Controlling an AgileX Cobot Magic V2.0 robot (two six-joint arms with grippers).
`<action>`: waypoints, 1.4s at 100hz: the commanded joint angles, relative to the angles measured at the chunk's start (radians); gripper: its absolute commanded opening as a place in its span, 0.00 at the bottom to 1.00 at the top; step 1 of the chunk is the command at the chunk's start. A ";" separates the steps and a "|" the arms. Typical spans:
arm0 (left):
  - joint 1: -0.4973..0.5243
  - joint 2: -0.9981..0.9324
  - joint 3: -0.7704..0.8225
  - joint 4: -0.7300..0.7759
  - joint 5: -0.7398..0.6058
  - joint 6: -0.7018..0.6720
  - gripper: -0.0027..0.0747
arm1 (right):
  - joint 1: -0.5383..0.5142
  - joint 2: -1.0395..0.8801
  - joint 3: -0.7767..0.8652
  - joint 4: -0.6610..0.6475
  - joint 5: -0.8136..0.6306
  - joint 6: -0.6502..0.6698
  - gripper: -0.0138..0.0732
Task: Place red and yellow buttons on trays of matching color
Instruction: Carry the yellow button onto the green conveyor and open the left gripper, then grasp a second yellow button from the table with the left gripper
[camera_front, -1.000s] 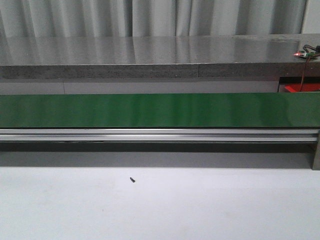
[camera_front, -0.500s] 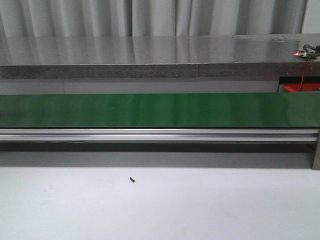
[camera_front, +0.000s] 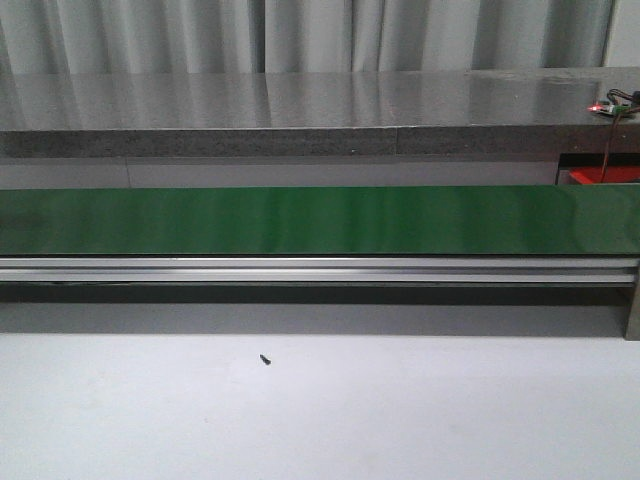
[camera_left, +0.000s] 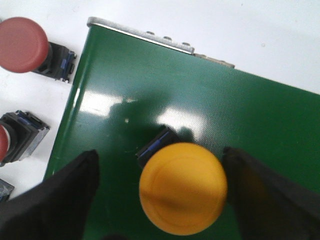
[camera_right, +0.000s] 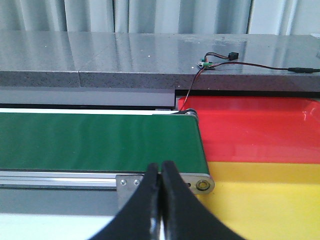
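In the left wrist view a yellow button (camera_left: 183, 188) with a dark base stands on the green belt (camera_left: 150, 80). My left gripper (camera_left: 160, 156) is open around it. One finger sits at the cap's edge and the other stands well apart from it. A red button (camera_left: 22, 39) lies on the white table beside the belt's end, and another red button (camera_left: 15, 136) shows partly at the frame's edge. My right gripper (camera_right: 161, 167) is shut with nothing in it, near the belt's other end. There a red tray (camera_right: 255, 127) and a yellow tray (camera_right: 265, 200) lie side by side.
The front view shows the long green belt (camera_front: 320, 220) on its aluminium rail, a grey counter (camera_front: 300, 110) behind it and a small dark screw (camera_front: 265, 360) on the white table. A wired circuit board (camera_right: 206, 62) sits on the counter above the red tray. Neither arm appears in the front view.
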 joint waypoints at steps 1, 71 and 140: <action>-0.006 -0.054 -0.054 -0.021 -0.005 0.003 0.84 | -0.002 -0.019 -0.018 -0.008 -0.076 -0.001 0.08; 0.107 -0.243 -0.041 0.064 0.091 -0.006 0.85 | -0.002 -0.019 -0.018 -0.008 -0.076 -0.001 0.08; 0.333 -0.248 0.262 0.070 -0.125 -0.122 0.84 | -0.002 -0.019 -0.018 -0.008 -0.076 -0.001 0.08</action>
